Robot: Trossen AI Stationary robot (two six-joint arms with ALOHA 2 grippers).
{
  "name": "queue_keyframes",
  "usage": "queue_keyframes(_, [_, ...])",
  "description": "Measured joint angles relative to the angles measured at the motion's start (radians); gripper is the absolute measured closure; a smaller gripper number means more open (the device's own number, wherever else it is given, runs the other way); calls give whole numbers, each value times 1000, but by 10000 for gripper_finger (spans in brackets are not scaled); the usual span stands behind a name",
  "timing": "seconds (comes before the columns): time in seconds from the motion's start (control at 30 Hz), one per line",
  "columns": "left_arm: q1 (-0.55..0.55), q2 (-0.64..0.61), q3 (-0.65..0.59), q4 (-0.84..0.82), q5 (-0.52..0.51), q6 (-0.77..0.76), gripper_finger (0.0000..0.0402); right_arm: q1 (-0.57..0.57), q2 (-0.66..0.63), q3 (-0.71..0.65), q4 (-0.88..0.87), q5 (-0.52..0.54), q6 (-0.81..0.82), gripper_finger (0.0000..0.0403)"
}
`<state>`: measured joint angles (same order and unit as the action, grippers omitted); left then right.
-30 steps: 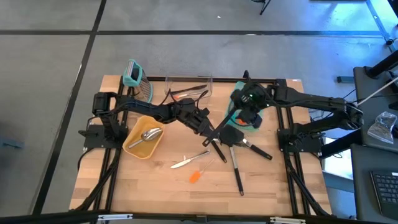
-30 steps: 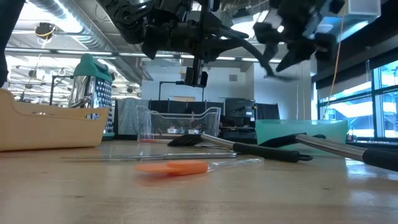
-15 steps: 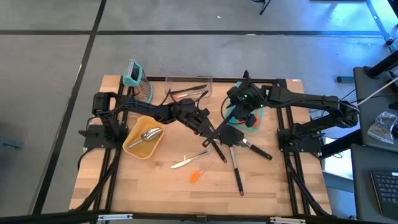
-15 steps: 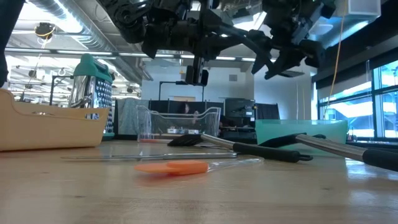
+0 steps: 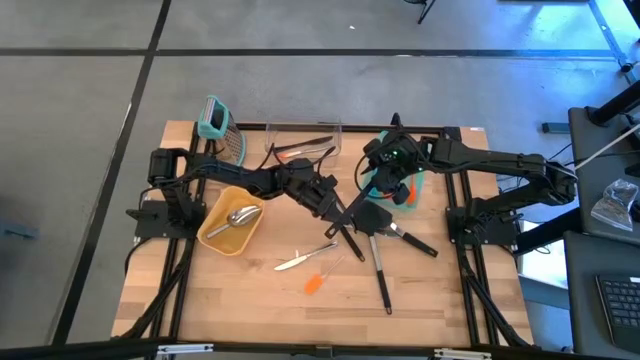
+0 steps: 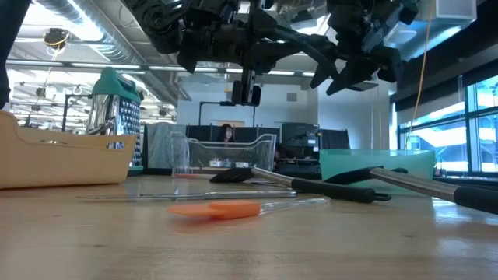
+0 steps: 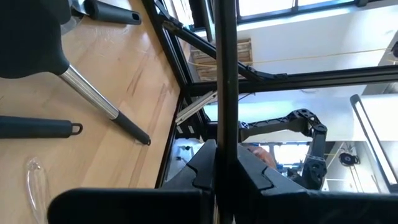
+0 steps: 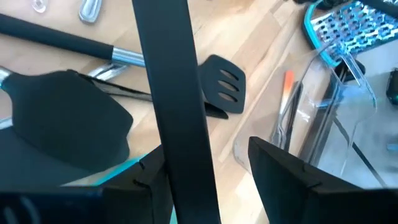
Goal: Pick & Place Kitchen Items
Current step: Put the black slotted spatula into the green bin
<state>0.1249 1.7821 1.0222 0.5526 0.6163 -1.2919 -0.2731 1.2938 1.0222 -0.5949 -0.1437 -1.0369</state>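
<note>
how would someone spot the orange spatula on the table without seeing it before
Start at the wooden table and find the yellow tray on its left side. Toward the front middle lies the orange spatula, beside a silver knife. It is the only bright orange thing on the bare wood.

Worktop (image 5: 250, 290): pale wood, planked, matt.
Yellow bowl (image 5: 215, 235): smooth plastic, holding bright metal scoop (image 5: 240, 216), glossy.
Clear bin (image 5: 303, 126): transparent plastic, shiny walls.
Grater (image 5: 231, 146): perforated metal, teal plastic handle.
Orange spatula (image 5: 314, 284): matt silicone head, clear plastic handle.
Butter knife (image 5: 297, 261): polished metal.
Black turner (image 8: 222, 92): matt plastic, slotted.
Long utensil (image 5: 381, 270): black matt grip, brushed steel shaft.
My left hand (image 5: 327, 203), my right hand (image 5: 390, 168): dark matt plastic.
</note>
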Motion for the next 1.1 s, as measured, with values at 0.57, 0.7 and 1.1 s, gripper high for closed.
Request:
queue_keyframes(0.57, [0,0,0,-2,1,-3,385,0,0,0,3,-14,1,212])
queue_keyframes(0.7, [0,0,0,-3,3,-3,385,0,0,0,-7,-17,29,215])
queue_keyframes(1.1, [0,0,-1,-6,24,-10,385,3,0,-1,-141,-21,11,340])
